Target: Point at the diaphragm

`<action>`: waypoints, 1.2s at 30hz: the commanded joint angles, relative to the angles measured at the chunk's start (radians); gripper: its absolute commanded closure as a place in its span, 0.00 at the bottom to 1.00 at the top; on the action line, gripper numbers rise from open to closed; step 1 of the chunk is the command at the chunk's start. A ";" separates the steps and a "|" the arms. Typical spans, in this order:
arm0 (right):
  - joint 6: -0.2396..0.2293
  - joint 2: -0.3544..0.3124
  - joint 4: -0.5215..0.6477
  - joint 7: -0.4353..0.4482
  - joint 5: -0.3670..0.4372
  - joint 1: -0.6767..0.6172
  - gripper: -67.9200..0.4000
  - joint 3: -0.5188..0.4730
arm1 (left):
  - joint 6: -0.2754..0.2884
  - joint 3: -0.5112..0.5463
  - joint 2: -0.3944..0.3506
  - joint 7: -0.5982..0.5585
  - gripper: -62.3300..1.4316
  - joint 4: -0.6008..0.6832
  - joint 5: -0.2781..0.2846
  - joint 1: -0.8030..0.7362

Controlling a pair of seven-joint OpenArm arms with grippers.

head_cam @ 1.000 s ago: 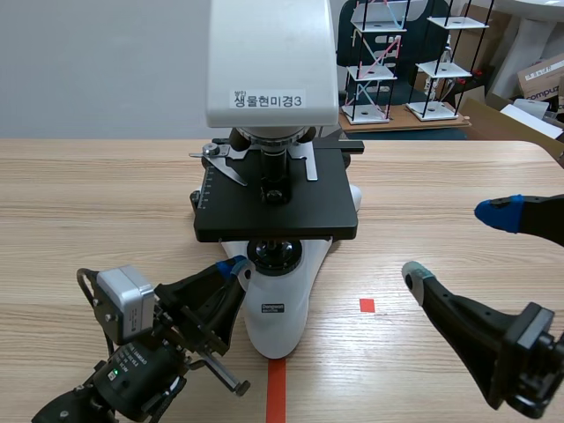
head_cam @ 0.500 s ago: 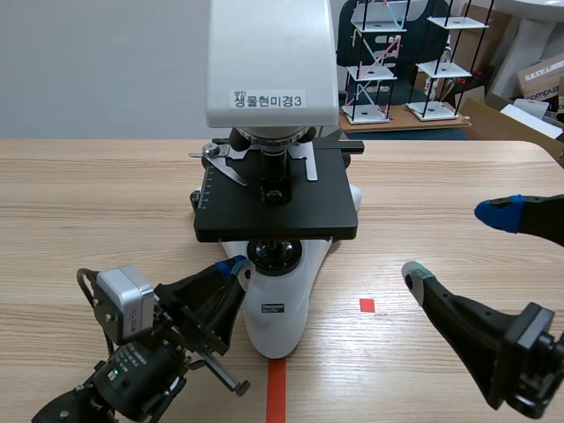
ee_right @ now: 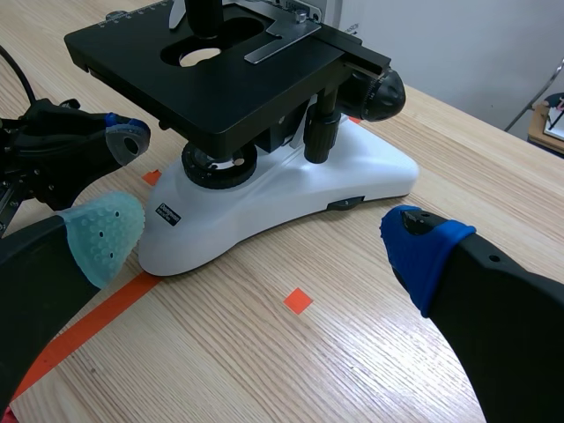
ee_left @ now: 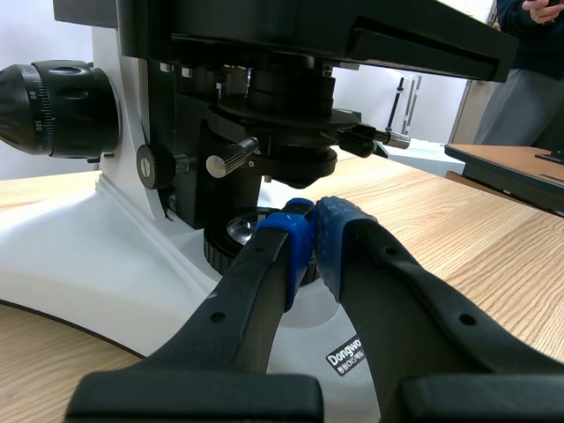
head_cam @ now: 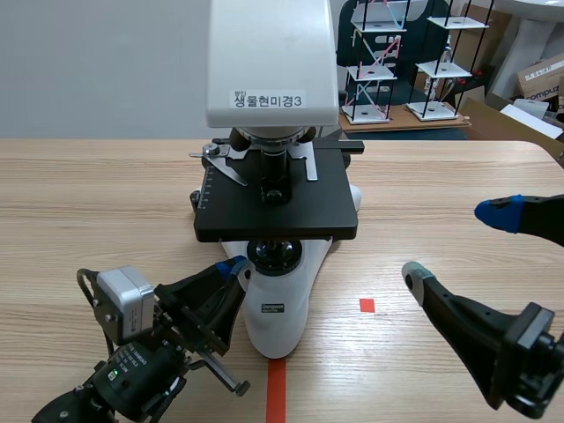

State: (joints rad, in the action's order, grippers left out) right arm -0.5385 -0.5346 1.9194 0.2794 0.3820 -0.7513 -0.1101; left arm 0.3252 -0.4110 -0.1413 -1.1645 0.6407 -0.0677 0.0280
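A white microscope (head_cam: 273,88) with a black stage (head_cam: 326,216) stands mid-table on its white base (head_cam: 280,313). Under the stage, the left wrist view shows the black diaphragm assembly (ee_left: 284,132) with a small lever (ee_left: 231,157), above the lamp lens (ee_left: 242,231). My left gripper (ee_left: 313,231) is shut on nothing, its blue pads together over the base by the lamp lens, just below the diaphragm. In the scene view the left gripper (head_cam: 233,266) sits at the base's front left. My right gripper (head_cam: 454,242) stands open to the right of the microscope, as the right wrist view shows (ee_right: 264,240).
A red tape square (head_cam: 367,305) and a tape line (head_cam: 277,392) mark the table near the base. Wire model racks (head_cam: 379,62) and a cardboard box (head_cam: 542,79) stand behind the table at the back right. Part of a person (ee_left: 529,79) shows beyond the microscope.
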 commanded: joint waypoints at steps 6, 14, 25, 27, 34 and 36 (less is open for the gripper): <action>0.000 -0.003 0.009 0.014 0.008 0.001 0.13 -0.008 | 0.002 0.005 0.000 -0.022 0.91 0.012 0.003 0.005; 0.000 -0.003 0.009 0.014 0.008 0.001 0.13 -0.008 | 0.002 0.005 0.000 -0.021 0.91 0.012 0.003 0.005; 0.000 -0.003 0.009 0.014 0.008 0.001 0.13 -0.008 | 0.002 0.005 0.000 -0.021 0.91 0.012 0.003 0.005; 0.000 -0.003 0.009 0.014 0.008 0.001 0.13 -0.008 | 0.002 0.005 0.000 -0.021 0.91 0.012 0.003 0.005; 0.000 -0.003 0.009 0.014 0.008 0.001 0.13 -0.008 | 0.002 0.005 0.000 -0.021 0.91 0.012 0.003 0.005; 0.000 -0.003 0.009 0.014 0.008 0.001 0.13 -0.008 | 0.002 0.005 0.000 -0.021 0.91 0.012 0.003 0.005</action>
